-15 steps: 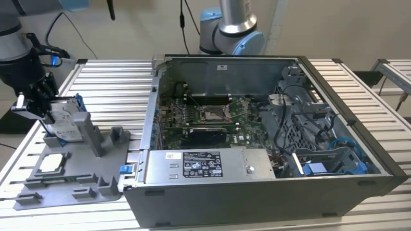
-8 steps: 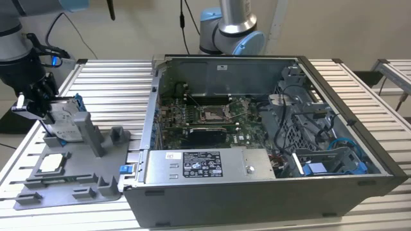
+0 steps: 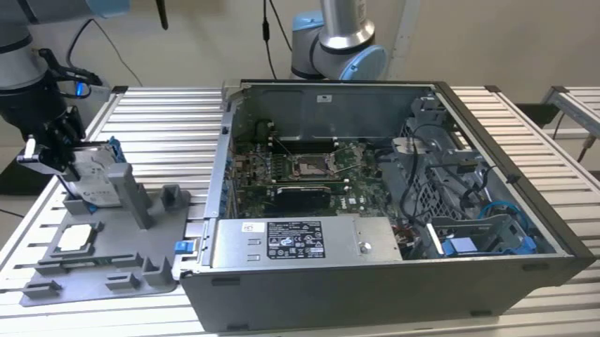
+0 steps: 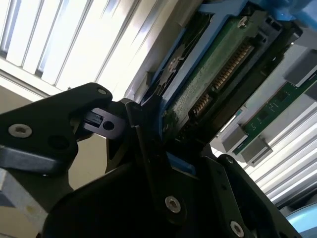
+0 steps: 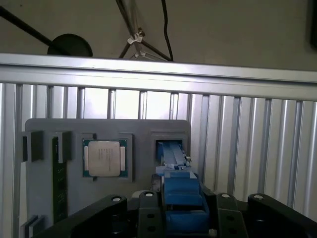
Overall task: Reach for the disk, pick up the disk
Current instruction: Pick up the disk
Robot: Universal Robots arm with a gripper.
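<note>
The gripper [image 3: 64,160] pinches the disk [image 3: 94,181] by its blue bracket, fingers [image 4: 148,139] pressed against the frame's edge, probably to spare the drive's body and circuit board. The disk stands on edge at the grey fixture's [image 3: 103,277] slot, well apart from the open computer case [image 3: 394,281]. Its white label carries print too small to read.
</note>
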